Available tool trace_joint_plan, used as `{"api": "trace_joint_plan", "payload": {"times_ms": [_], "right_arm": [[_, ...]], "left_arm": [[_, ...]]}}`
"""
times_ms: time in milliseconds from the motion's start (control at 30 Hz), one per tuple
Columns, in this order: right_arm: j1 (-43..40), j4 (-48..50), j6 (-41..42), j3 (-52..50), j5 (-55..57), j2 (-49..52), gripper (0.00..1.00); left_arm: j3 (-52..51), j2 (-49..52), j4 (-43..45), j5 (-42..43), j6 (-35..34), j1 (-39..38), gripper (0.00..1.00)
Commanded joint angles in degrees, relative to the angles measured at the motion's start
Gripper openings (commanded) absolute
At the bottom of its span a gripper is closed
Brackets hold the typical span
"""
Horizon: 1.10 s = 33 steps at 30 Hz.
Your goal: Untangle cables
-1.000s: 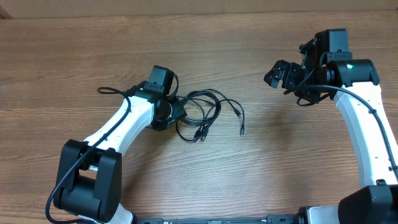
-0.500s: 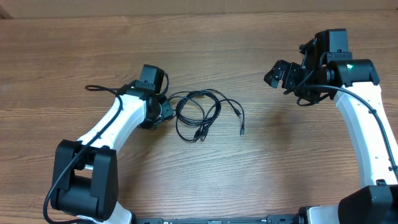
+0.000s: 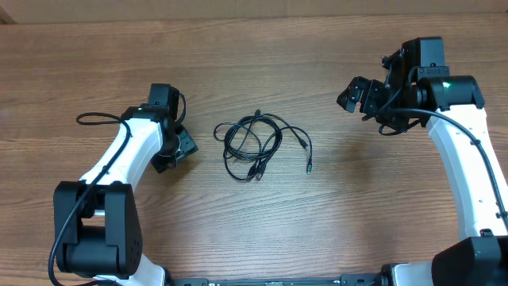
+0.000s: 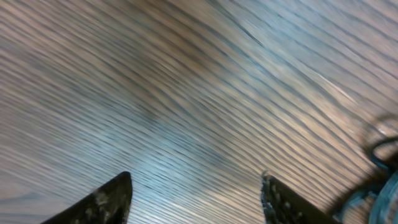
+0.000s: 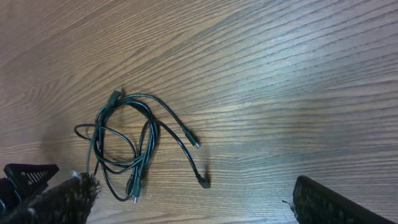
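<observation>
Beside cables (image 3: 254,144), left gripper (image 4: 196,182), jaws apart

The left arm (image 3: 127,155) reaches forward, the right arm (image 3: 464,159) likewise, both with jaws parted and empty.

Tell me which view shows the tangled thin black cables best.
The right wrist view: the thin black cables lie large and sharp, loops and plug ends distinct. Overhead shows them whole but small. The left wrist view is blurred; only a dark loop at its edge.
</observation>
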Motion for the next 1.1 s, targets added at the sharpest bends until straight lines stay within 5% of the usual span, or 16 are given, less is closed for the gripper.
{"api": "trace_joint_plan", "payload": {"times_ms": [0,133,167,267,367,500,733,833,1067], "right_arm": [[-0.28,0.31,0.13,1.42,-0.33,-0.20,1.00],[-0.28,0.31,0.13,1.42,-0.33,-0.20,1.00],[-0.28,0.31,0.13,1.42,-0.33,-0.20,1.00],[-0.28,0.31,0.13,1.42,-0.33,-0.20,1.00],[-0.28,0.31,0.13,1.42,-0.33,-0.20,1.00],[-0.28,0.31,0.13,1.42,-0.33,-0.20,1.00],[-0.28,0.31,0.13,1.42,-0.33,-0.20,1.00],[-0.28,0.31,0.13,1.42,-0.33,-0.20,1.00],[-0.28,0.33,0.13,1.42,-0.33,-0.20,1.00]], "left_arm": [[-0.20,0.13,0.61,8.83,3.96,-0.24,0.69],[-0.20,0.13,2.10,15.93,4.68,-1.29,0.76],[-0.20,0.13,2.62,17.25,4.48,-1.55,0.97],[-0.20,0.13,3.56,19.71,1.44,-2.05,0.99],[-0.20,0.13,5.57,24.04,-2.40,-2.49,0.91],[-0.20,0.13,11.82,30.86,-0.72,-3.32,0.36],[-0.20,0.13,20.17,30.47,12.24,-7.19,0.37],[-0.20,0.13,22.73,30.38,17.90,-9.20,0.45],[-0.22,0.13,24.04,20.39,18.71,-13.55,0.49]]}}
